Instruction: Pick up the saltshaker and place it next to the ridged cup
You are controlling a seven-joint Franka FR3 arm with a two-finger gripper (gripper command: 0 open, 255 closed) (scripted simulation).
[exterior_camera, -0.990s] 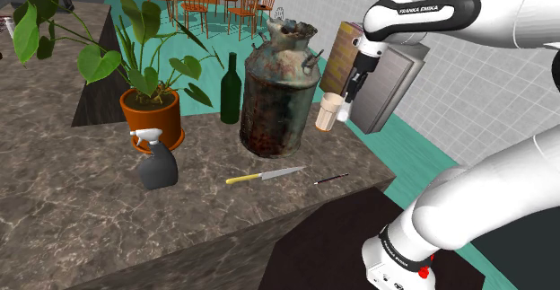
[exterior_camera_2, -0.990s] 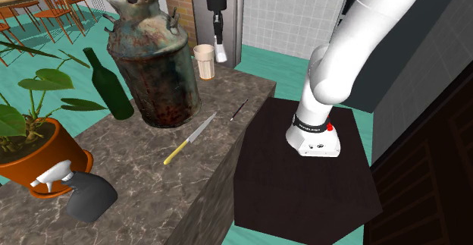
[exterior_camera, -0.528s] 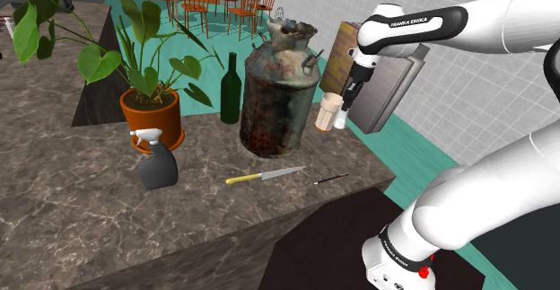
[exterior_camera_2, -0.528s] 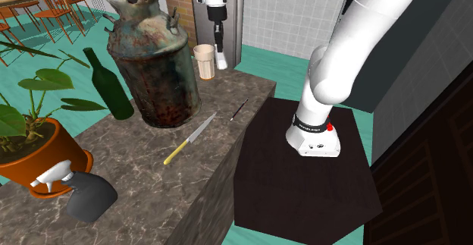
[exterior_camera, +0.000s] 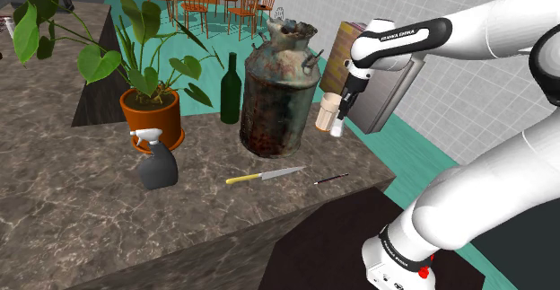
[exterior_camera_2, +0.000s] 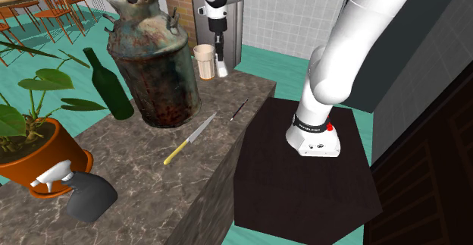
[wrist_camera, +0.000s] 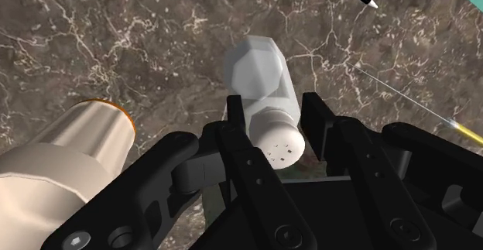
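Now, fingers (wrist_camera: 240, 132): pinching the shaker (wrist_camera: 262, 74) at its cap end.
shaker: white, upright, just beside the cup (wrist_camera: 66, 163), low over the counter (wrist_camera: 116, 39); contact unclear.
cup: beige, standing on the counter.
done: pickup and carry, it seems.
left: probably set down, release, withdraw.
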